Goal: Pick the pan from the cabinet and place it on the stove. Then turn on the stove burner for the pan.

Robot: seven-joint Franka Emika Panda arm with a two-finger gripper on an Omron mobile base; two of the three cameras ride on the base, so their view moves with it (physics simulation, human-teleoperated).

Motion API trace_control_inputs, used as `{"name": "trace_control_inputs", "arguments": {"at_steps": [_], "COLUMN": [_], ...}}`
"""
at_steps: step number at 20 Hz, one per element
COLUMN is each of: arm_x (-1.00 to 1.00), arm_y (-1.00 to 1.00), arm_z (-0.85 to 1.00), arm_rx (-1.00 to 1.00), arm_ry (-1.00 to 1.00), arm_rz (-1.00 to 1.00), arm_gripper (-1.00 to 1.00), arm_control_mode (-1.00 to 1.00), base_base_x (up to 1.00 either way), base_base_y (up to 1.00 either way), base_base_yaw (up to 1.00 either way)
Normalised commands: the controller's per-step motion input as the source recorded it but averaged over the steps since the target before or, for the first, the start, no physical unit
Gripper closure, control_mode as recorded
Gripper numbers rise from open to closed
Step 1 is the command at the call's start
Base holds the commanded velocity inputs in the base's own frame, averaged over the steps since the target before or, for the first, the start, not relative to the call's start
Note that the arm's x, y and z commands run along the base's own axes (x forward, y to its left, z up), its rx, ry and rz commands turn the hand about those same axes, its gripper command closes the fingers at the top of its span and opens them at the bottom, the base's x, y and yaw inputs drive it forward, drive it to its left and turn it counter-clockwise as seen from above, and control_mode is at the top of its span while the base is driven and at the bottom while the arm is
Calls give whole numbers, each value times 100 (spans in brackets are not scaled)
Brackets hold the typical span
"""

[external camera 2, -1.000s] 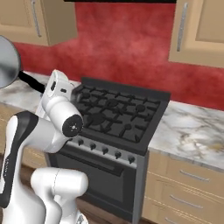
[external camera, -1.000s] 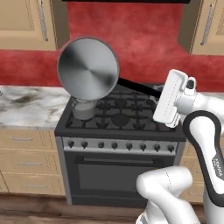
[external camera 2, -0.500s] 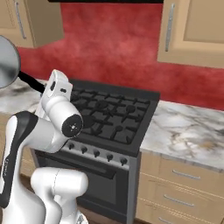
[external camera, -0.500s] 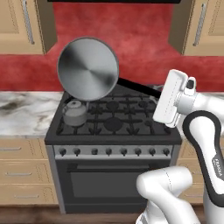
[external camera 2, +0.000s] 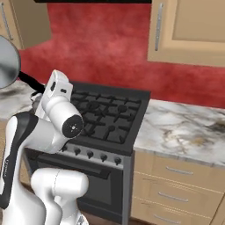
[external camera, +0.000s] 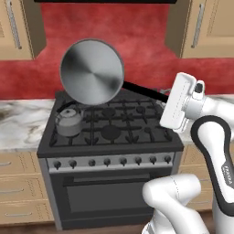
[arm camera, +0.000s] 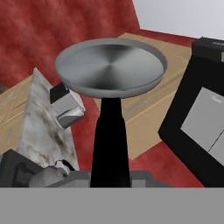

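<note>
The pan (external camera: pixel 91 71) hangs in the air on edge, its round steel inside facing the left base camera, over the left half of the stove (external camera: pixel 114 132). Its long black handle (external camera: pixel 144 91) runs right into my gripper (external camera: pixel 167 97), which is shut on it. In the right base view the pan (external camera 2: pixel 6 68) sits at the left edge, left of the stove (external camera 2: pixel 105 114). The hand view looks along the handle (arm camera: pixel 109 144) to the pan's bowl (arm camera: pixel 111 68). Tan cabinets with silver bar handles hang on the left (external camera: pixel 18 27) and right (external camera: pixel 208 25) of the stove.
A squat grey kettle (external camera: pixel 69 121) stands on the stove's front left burner, below the pan. A row of knobs (external camera: pixel 112 161) lines the stove front. Marble counters (external camera 2: pixel 184 132) with tan drawers (external camera 2: pixel 176 176) flank the stove. A red wall lies behind.
The whole picture has slid left in both base views, so the base has turned to the right. The pan keeps its place in my grip, and the kettle has come clear from behind it.
</note>
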Motion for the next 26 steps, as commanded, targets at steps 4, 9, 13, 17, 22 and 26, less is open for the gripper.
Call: {"name": "trace_control_inputs", "arguments": {"at_steps": [4,9,13,17,22,26], "arm_x": [0,0,0,0,0,0], "arm_y": [0,0,0,0,0,0], "arm_z": [0,0,0,0,0,0], "arm_rx": [0,0,0,0,0,0], "arm_ry": [0,0,0,0,0,0], "arm_rz": [0,0,0,0,0,0], "arm_gripper": [100,100,100,100,100,100], "arm_control_mode": [100,100,100,100,100,100], "base_base_x": [35,44,38,23,25,25], "base_base_y": [0,5,11,31,43,47], "base_base_yaw": [-23,-27,-26,-22,-20,-19]}}
